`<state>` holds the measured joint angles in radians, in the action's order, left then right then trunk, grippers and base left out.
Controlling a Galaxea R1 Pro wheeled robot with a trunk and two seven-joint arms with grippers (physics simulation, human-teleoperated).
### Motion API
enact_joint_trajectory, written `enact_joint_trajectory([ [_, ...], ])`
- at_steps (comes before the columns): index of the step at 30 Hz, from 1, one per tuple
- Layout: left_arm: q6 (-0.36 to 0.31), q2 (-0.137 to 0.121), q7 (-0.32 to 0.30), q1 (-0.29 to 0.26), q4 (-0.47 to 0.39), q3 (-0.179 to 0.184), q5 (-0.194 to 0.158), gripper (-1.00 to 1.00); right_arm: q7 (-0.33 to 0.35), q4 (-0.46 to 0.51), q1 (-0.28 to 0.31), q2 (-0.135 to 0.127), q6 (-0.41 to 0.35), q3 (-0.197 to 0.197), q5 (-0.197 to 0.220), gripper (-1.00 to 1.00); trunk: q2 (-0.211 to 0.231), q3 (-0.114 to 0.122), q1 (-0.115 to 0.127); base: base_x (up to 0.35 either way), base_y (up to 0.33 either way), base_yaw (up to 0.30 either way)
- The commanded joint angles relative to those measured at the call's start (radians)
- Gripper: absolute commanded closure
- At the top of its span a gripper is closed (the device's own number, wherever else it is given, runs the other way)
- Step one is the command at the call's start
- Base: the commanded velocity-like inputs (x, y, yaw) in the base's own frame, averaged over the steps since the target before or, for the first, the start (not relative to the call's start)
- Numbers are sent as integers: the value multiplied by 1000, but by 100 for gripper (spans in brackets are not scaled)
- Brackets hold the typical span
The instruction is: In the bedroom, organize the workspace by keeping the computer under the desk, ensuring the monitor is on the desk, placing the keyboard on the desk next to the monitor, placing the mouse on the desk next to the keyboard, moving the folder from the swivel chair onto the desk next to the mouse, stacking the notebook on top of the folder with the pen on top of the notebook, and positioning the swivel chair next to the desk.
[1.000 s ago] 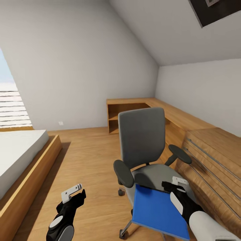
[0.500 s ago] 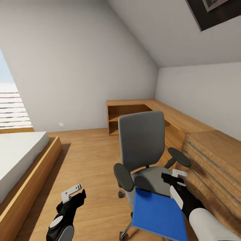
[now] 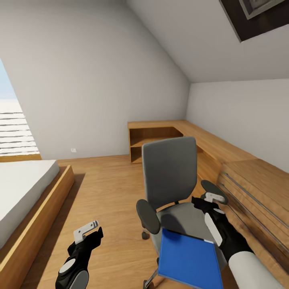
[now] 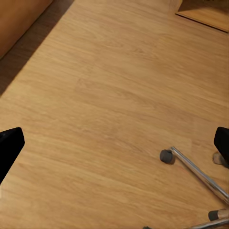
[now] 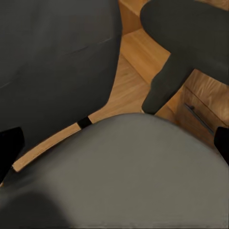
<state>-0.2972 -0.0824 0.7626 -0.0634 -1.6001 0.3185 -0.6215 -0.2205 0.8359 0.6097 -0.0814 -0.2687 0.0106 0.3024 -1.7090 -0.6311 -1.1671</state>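
The grey swivel chair [image 3: 170,168] stands on the wood floor, its front facing me. The bright-blue folder [image 3: 188,259] lies on the front part of the seat [image 5: 129,171]. My right gripper [image 3: 207,200] hovers open over the seat beyond the folder's far edge, close to the right armrest [image 5: 191,33], with nothing between its fingers. My left gripper [image 3: 90,232] hangs open over bare floor to the left of the chair, and its wrist view looks down on a chrome base leg [image 4: 200,174] and a caster [image 4: 166,156]. The desk is out of view.
A low bed [image 3: 24,188] on a wooden frame fills the left side. A light-wood shelf unit [image 3: 154,138] stands in the far corner, and a drawer chest [image 3: 257,188] runs along the right wall close beside the chair. Open floor lies between the bed and the chair.
My right gripper has moved forward over the seat, away from the folder and toward the backrest. The view has shifted a little. The left arm and the folder have stayed where they were.
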Motion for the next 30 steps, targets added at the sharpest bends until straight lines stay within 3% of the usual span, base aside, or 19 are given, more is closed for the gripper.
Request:
enact_joint_trajectory([
  [1,-4,-1,8,-1,-1,2,-4,-100,-8,31,-12,0,-24,1,19,-100,7,2,4,0,0,0],
  [9,-4,-1,8,-1,-1,2,-4,-100,-86,296,-124,2,-184,2,134,-100,56,24,31,0,0,0],
  [10,-4,-1,8,-1,-1,1,-4,-100,-118,356,-153,3,-206,2,165,-100,56,24,31,0,0,0],
  [17,-5,-1,8,-1,-1,1,-4,-100,-218,544,-239,2,-267,3,305,-100,56,24,31,0,0,0],
  [28,-5,0,8,-1,-1,1,-5,-100,-239,601,-263,5,-291,6,367,-100,56,24,31,0,0,0],
  [29,-5,-1,7,-1,-1,1,-5,-100,-240,615,-264,5,-292,4,408,-100,56,24,31,0,0,0],
  [30,-5,-1,7,-1,-1,1,-5,-100,-240,617,-264,4,-292,4,419,-100,56,24,31,0,0,0],
])
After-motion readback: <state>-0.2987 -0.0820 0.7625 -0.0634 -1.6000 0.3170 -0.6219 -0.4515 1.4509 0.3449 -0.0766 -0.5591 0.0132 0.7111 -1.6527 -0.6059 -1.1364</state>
